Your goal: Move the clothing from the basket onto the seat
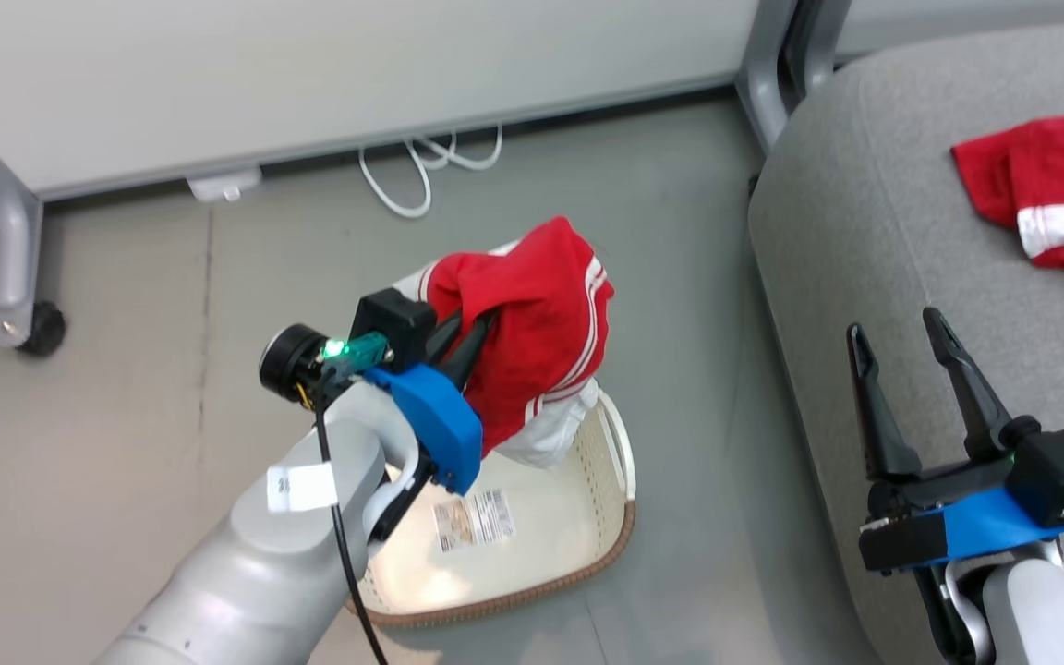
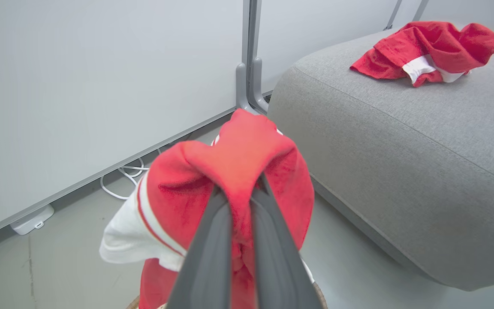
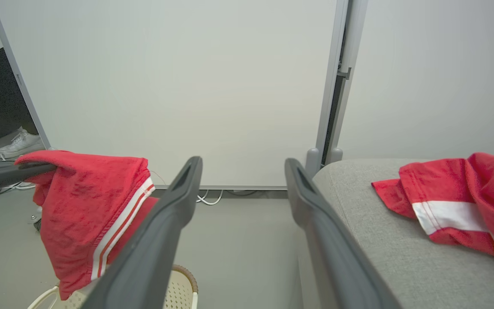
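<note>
Left gripper [image 1: 472,323] clamping red clothing [image 1: 541,342], dangling over basket [image 1: 620,526]. Right gripper [image 1: 897,323] gaping wide, holding nothing, by seat [image 1: 864,231]. Second garment [image 1: 1049,194] lying on seat.

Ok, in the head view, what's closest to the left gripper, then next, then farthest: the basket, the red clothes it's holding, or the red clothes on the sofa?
From the left gripper:
1. Held red clothes, pinched by it.
2. Basket, just below it.
3. Other red clothes, far right on the sofa.
</note>
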Motion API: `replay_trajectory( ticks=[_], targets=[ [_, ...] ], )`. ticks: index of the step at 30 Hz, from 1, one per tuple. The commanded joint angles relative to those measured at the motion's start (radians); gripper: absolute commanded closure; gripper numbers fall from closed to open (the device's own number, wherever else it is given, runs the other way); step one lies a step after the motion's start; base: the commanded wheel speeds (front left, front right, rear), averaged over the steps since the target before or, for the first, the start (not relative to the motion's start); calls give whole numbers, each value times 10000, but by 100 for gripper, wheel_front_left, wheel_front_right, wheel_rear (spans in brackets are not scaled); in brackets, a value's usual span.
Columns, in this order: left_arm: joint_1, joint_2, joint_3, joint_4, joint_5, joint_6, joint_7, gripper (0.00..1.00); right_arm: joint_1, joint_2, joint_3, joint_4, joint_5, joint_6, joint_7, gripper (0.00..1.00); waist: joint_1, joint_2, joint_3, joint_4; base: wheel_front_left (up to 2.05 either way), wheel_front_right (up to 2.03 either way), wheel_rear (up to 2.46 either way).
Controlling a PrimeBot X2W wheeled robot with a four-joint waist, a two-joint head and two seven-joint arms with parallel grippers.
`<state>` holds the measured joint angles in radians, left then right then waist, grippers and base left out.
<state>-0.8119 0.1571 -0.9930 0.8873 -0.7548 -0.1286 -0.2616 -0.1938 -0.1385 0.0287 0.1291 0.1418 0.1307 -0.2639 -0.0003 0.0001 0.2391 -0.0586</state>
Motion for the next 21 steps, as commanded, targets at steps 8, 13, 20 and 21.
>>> replay_trajectory(
  ticks=[8,13,20,21],
  targets=[
    [1387,406,973,-1493,684,218,-49,100,723,48,72,214,35,1,-8,0,3,-1,-1583,164,0,0,0],
    [2089,543,1264,-2250,991,319,-50,100,1105,141,84,332,47,1,-7,0,3,-1,-2135,232,0,0,0],
    [2591,752,1445,-2985,1235,457,-50,100,1436,243,25,351,83,1,-7,0,3,-1,-2442,318,0,0,0],
    [2620,767,1464,-3068,1240,479,-50,100,1451,248,19,359,83,1,-7,0,3,-1,-2459,331,0,0,0]
  ],
)
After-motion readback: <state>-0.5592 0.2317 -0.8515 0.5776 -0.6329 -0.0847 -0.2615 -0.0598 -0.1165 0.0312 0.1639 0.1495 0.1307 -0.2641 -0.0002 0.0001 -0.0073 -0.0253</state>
